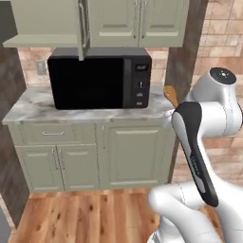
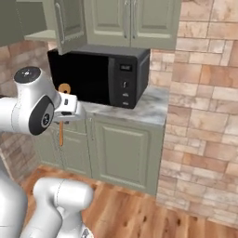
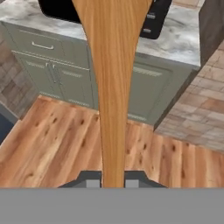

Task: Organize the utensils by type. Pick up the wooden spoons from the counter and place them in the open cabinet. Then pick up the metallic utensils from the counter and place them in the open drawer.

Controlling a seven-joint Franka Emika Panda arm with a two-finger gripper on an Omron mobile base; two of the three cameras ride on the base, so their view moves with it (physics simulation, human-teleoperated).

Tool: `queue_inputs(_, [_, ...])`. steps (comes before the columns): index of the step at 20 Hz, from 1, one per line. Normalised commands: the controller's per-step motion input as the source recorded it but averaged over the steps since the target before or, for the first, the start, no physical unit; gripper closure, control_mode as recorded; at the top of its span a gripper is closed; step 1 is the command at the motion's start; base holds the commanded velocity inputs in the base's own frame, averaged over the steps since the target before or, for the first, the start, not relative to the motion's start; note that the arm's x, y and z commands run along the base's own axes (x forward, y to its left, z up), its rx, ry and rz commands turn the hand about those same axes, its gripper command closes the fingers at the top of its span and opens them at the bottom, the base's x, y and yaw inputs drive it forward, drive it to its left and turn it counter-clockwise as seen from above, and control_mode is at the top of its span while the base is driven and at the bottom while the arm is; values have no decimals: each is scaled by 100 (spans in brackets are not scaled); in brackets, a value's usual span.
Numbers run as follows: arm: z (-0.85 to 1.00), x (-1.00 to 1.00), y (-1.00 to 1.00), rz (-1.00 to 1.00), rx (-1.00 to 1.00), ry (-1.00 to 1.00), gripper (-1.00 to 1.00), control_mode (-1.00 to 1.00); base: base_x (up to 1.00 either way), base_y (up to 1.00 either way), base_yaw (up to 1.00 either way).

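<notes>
Brick walls and a plank floor frame the marbled desk [image 1: 33,110], where one black microwave [image 1: 97,78] stands below the sage-green cabinet [image 1: 47,21], whose door [image 1: 83,23] hangs open at the upper left of the left base view. One wooden spoon [image 3: 113,78] is in sight, the long one. It runs up the middle of the hand view from the gripper [image 3: 113,180], the two fingers [image 3: 92,183] pressed against its handle from either side. In the right base view, at middle left, the spoon stands upright in the air in front of the lower cupboards, bowl up and handle hanging down. No second spoon or metallic utensil can be made out.

As I judge it, the risk lies in the lift to the shelf. The long handle could knock the microwave top or the open door and twist in the grip. A high shelf also calls for a long reach, so the spoon could catch the shelf edge and drop.
</notes>
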Motion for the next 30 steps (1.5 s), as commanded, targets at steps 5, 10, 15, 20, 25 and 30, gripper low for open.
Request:
queue_inputs(5, [0, 0, 0, 0, 0, 0, 100, 100, 32, 73, -5])
queue_inputs(10, [0, 0, 0, 0, 0, 0, 100, 100, 28, 87, -7])
queue_inputs(15, [0, 0, 0, 0, 0, 0, 100, 100, 49, 79, -10])
queue_inputs(20, [0, 0, 0, 0, 0, 0, 100, 100, 60, 58, -10])
queue_inputs(25, [0, 0, 0, 0, 0, 0, 100, 100, 44, 33, -10])
queue_inputs(30, [0, 0, 0, 0, 0, 0, 100, 100, 7, 0, -2])
